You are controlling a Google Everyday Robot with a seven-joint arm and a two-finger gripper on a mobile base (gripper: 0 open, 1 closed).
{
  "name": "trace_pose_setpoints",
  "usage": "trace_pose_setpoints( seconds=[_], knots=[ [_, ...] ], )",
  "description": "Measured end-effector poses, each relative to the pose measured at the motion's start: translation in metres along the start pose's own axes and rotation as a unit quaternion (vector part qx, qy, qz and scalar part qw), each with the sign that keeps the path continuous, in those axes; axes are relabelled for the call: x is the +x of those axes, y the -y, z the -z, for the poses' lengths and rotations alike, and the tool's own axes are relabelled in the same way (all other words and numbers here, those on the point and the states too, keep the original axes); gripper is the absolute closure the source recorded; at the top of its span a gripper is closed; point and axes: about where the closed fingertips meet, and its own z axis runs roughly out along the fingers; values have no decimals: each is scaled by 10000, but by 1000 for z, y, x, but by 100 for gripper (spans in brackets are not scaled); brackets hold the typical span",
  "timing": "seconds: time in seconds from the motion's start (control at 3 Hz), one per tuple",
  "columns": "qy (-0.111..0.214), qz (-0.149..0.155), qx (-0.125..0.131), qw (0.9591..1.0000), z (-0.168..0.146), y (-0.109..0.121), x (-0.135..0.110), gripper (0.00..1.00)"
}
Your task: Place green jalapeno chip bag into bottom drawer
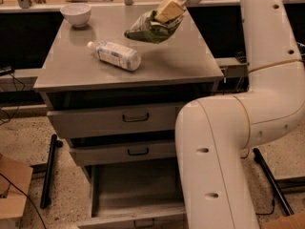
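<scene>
Gripper (167, 9) noted clamped on the upper end of the green jalapeno chip bag (148, 28); I logged the bag tilted, hanging in the air over the rear middle of the cabinet top (190, 63). Plastic bottle (114, 55) lay on its side near the bag, to its front left, and a white bowl (76, 14) sat at the far left corner. Bottom drawer (136, 185) stood pulled out well below the bag, its right part hidden by the white arm (214, 166).
</scene>
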Motion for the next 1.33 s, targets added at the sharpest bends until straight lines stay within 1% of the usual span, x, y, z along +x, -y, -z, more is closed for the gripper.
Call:
trace_pose_setpoints(
  seconds=[0.33,0.67,1.0,1.33],
  knots=[
    [274,-83,23,9996,19,-8,-9,100],
    [441,-68,150,9989,16,0,-19,100],
    [524,-76,243,9983,12,7,-23,100],
    [355,-148,-44,9993,3,-3,-17,100]
  ],
)
